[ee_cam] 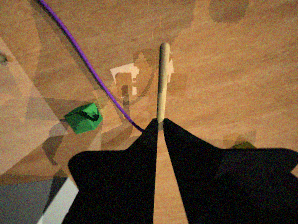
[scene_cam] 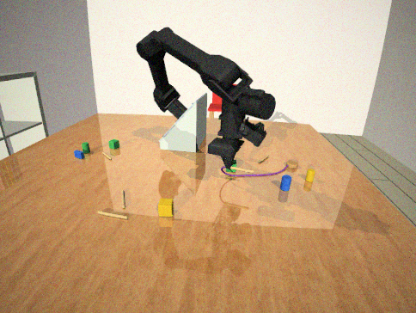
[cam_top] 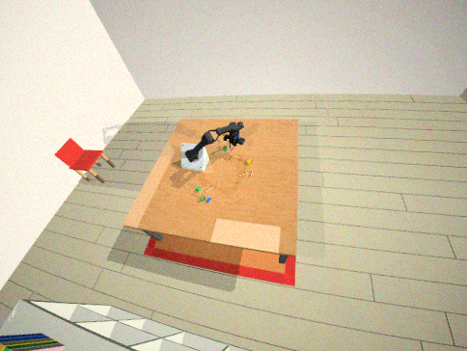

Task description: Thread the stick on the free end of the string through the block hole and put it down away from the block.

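Observation:
My gripper (scene_cam: pixel 229 167) (ee_cam: pixel 159 122) is shut on the thin wooden stick (scene_cam: pixel 246 170) (ee_cam: pixel 163 82), just above the table. The stick points to the right in the exterior view and straight ahead of the fingertips in the wrist view. The purple string (scene_cam: pixel 258 175) (ee_cam: pixel 82 57) leaves at the fingertips, curves round and runs to the round wooden button (scene_cam: pixel 292 164) at the right. The green block (cam_top: pixel 225 148) (scene_cam: pixel 234 163) (ee_cam: pixel 84 118) with a dark hole stands on the table, partly hidden behind the fingertips in the exterior view. In the wrist view it is left of them, apart from the stick.
A blue cylinder (scene_cam: pixel 286 183) and yellow cylinder (scene_cam: pixel 310 175) stand near the button. A loose stick (scene_cam: pixel 263 159) lies behind the string. A yellow cube (cam_top: pixel 249 162) (scene_cam: pixel 166 208) and loose stick (scene_cam: pixel 113 215) are front left. A green cube (scene_cam: pixel 113 144) and blue block (scene_cam: pixel 79 154) are farther left.

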Tool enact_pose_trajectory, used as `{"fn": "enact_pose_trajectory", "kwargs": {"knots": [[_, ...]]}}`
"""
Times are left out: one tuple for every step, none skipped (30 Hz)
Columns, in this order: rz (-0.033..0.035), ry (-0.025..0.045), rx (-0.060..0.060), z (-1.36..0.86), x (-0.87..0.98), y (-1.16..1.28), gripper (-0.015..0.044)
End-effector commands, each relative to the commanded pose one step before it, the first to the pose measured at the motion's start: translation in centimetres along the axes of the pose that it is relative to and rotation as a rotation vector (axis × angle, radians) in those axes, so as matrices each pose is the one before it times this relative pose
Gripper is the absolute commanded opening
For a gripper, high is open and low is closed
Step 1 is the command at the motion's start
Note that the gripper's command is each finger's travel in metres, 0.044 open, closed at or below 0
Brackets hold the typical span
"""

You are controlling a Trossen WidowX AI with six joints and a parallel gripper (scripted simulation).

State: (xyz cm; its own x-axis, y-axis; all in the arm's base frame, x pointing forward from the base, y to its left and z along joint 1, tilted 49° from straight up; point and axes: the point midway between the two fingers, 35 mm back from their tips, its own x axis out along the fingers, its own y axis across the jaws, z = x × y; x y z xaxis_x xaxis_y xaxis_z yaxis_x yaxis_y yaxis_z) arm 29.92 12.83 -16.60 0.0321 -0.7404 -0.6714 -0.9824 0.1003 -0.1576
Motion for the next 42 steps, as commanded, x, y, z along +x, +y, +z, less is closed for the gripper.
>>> {"fn": "enact_pose_trajectory", "kwargs": {"knots": [[-0.00359,-0.00887,-0.1484,0.59,-0.306,-0.004,0.0],[-0.00011,-0.00005,-0.0361,0.086,0.0,0.006,0.0],[-0.00011,-0.00005,-0.0361,0.086,0.0,0.003,0.0],[-0.00012,-0.00004,-0.0361,0.086,0.001,0.0,0.0],[-0.00012,-0.00004,-0.0361,0.086,0.001,-0.002,0.0],[-0.00012,-0.00003,-0.0361,0.086,0.001,-0.005,0.0],[-0.00012,-0.00003,-0.0361,0.086,0.001,-0.008,0.0],[-0.00012,-0.00002,-0.0361,0.085,0.001,-0.011,0.0],[-0.00012,-0.00002,-0.0361,0.085,0.001,-0.014,0.0],[-0.00012,-0.00001,-0.0361,0.085,0.001,-0.016,0.0],[-0.00012,0.0,-0.0361,0.084,0.001,-0.019,0.0],[-0.00012,0.0,-0.0361,0.083,0.002,-0.022,0.0],[-0.00012,0.00001,-0.0361,0.082,0.002,-0.025,0.0],[-0.00012,0.00001,-0.0361,0.082,0.002,-0.027,0.0],[-0.00011,0.00002,-0.0361,0.081,0.002,-0.03,0.0],[-0.00011,0.00002,-0.0361,0.079,0.002,-0.033,0.0],[-0.00011,0.00003,-0.0361,0.078,0.002,-0.035,0.0],[-0.00011,0.00003,-0.0361,0.077,0.002,-0.038,0.0],[-0.00011,0.00004,-0.0361,0.076,0.003,-0.04,0.0],[-0.00011,0.00004,-0.0361,0.074,0.003,-0.043,0.0],[-0.0001,0.00004,-0.0361,0.073,0.003,-0.045,0.0],[-0.0001,0.00005,-0.0361,0.071,0.003,-0.047,0.0],[-0.0001,0.00005,-0.0361,0.07,0.003,-0.05,0.0],[-0.00009,0.00006,-0.0361,0.068,0.003,-0.052,0.0],[-0.00009,0.00006,-0.0361,0.066,0.003,-0.054,0.0],[-0.00009,0.00007,-0.0361,0.064,0.003,-0.056,0.0],[-0.00009,0.00007,-0.0361,0.062,0.004,-0.058,0.0],[-0.00008,0.00007,-0.0361,0.06,0.004,-0.06,0.0],[-0.00008,0.00008,-0.0361,0.058,0.004,-0.062,0.0],[-0.00007,0.00008,-0.0361,0.056,0.004,-0.064,0.0],[-0.00007,0.00008,-0.0361,0.054,0.004,-0.066,0.0],[-0.00007,0.00009,-0.0361,0.052,0.004,-0.068,0.0],[-0.00006,0.00009,-0.0361,0.05,0.004,-0.069,0.0],[-0.00006,0.00009,-0.0361,0.047,0.004,-0.071,0.0],[-0.00005,0.00009,-0.0361,0.045,0.005,-0.072,0.0],[-0.00005,0.00009,-0.0361,0.042,0.005,-0.074,0.0],[-0.00005,0.0001,-0.0361,0.04,0.005,-0.075,0.0],[-0.00004,0.0001,-0.0361,0.037,0.005,-0.076,0.0],[-0.00004,0.0001,-0.0361,0.035,0.005,-0.077,0.0],[-0.00003,0.0001,-0.0361,0.032,0.005,-0.079,0.0],[-0.00003,0.0001,-0.0361,0.03,0.005,-0.08,0.0],[-0.00002,0.0001,-0.0361,0.027,0.005,-0.08,0.0]]}}
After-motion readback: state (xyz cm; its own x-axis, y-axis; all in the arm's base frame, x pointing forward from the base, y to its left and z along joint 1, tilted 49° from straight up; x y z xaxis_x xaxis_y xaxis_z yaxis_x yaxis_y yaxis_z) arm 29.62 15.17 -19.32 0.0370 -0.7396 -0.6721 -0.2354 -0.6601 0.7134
